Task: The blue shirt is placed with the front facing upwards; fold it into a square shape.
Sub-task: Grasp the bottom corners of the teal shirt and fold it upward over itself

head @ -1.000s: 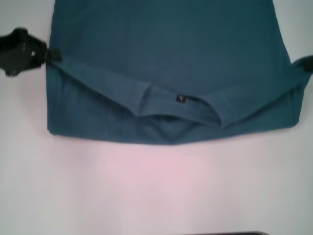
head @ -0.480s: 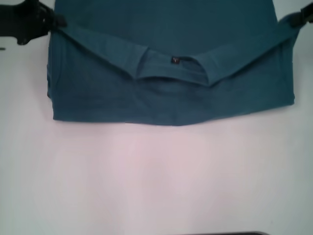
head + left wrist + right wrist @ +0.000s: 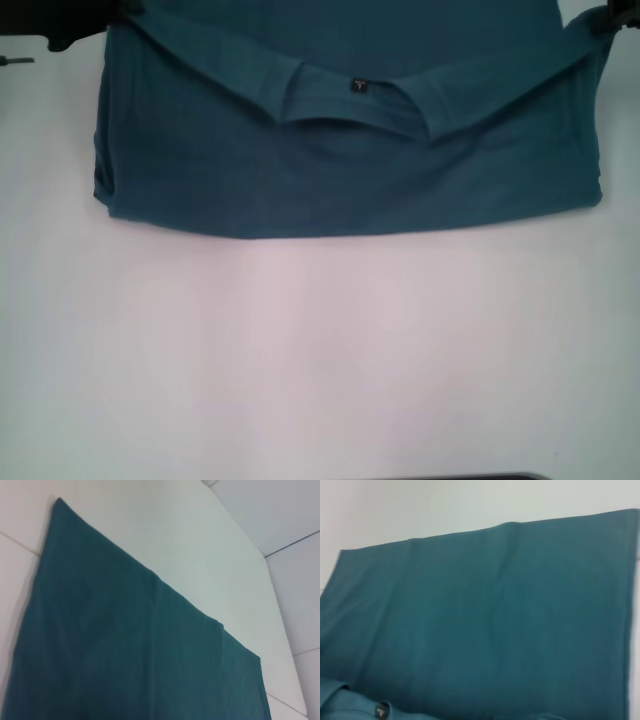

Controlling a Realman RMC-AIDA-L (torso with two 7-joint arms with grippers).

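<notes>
While the left hand [image 3: 118,20] and the right hand [image 3: 600,22] gripped the two ends of the folded-over collar edge at the far side of the head view, each closed on cloth, the large dark teal-blue cotton shirt [image 3: 350,170] sagged between them. Its ribbed round collar [image 3: 355,100] and small dark neck label [image 3: 357,86] faced up. Nearer the robot, the shirt's straight folded edge lay on the bare white counter [image 3: 320,360].
</notes>
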